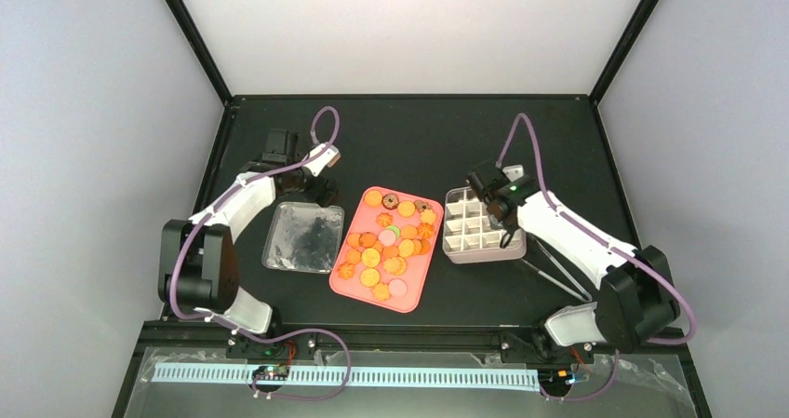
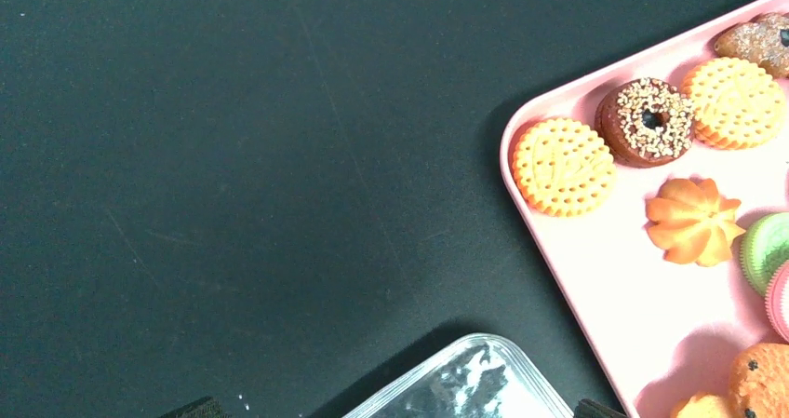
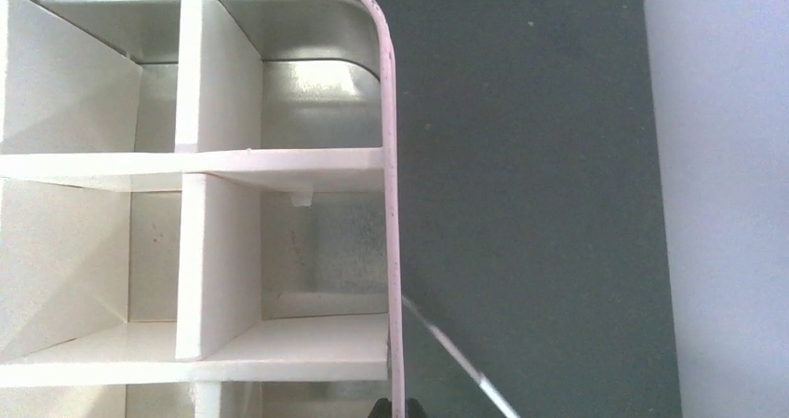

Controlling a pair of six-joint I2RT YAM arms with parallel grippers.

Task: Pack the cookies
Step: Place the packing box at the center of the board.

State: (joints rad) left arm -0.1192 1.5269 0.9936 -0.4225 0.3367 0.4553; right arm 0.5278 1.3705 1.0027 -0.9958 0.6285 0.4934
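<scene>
Black table (image 1: 409, 139); left arm (image 1: 237, 204) crooked near cookies (image 1: 391, 246).

Your white and black left arm (image 1: 237, 204) bends out to the left at the elbow, then reaches in toward the middle of the table. The black two-finger left end effector (image 1: 319, 192) points down, its fingertips (image 2: 197, 408) wide apart. Your white and black right arm (image 1: 568, 236) bends out to the right and reaches in too. The black right end effector (image 1: 507, 232) points down, its tips close together.
</scene>
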